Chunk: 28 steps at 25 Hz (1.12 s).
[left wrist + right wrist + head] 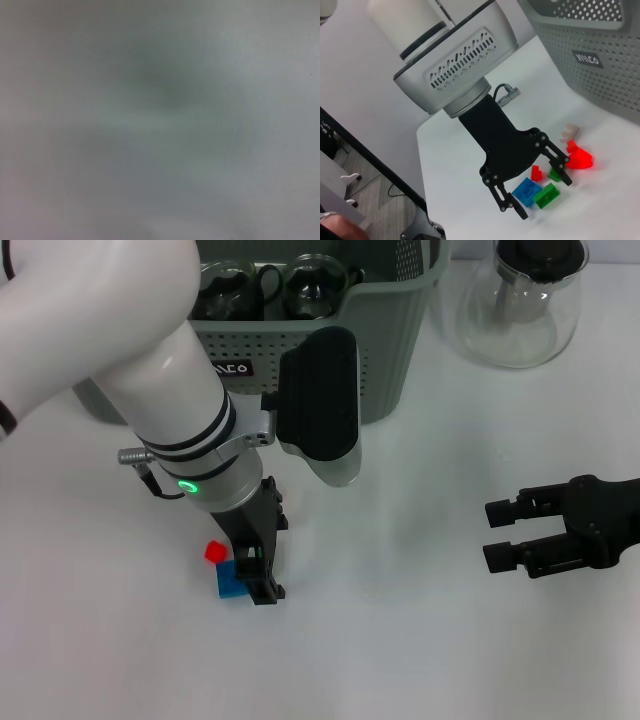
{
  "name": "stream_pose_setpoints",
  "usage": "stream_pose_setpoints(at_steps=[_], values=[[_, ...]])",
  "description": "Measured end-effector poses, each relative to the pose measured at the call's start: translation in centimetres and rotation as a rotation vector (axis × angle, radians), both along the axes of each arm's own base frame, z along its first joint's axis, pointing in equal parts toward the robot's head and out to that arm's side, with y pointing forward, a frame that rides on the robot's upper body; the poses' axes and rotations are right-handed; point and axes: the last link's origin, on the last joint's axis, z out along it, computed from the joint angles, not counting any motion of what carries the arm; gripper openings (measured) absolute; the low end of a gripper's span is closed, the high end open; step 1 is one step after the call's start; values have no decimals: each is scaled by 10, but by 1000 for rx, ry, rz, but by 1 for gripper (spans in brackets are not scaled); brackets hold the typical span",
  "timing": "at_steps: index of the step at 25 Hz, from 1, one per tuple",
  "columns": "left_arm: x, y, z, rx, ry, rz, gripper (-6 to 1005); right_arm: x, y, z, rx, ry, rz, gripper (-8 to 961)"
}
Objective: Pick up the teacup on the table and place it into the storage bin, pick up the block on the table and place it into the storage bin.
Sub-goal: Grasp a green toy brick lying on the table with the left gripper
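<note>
the blocks sit in a small cluster on the table (420,640), out in front of the storage bin (390,350): a blue block (526,190), a green block (546,194) touching it, a red block (579,158) and a small red piece (536,173) between the fingers. the teacups look to be in the bin already, two glass cups (265,285) showing over its rim, so the block step seems the one in hand. the left end effector (535,187) hangs right over the cluster, released, fingers spread either side of blue and green. to do this well it should centre on one block only, come straight down, and clench without dragging the neighbours along; a crowded grab could slip. the right end effector (505,535) rests well apart, fingers spread, empty. a glass teapot (515,300) stands beside the bin.
</note>
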Motion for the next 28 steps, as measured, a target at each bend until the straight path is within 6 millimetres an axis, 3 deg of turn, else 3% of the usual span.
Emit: stream_pose_setpoints(at_steps=[7, 28], values=[[-1, 0, -1, 3, -2, 0, 841, 2, 1, 0, 13, -6, 1, 824], [-8, 2, -4, 1, 13, 3, 581, 3, 5, 1, 32, -20, -1, 824]])
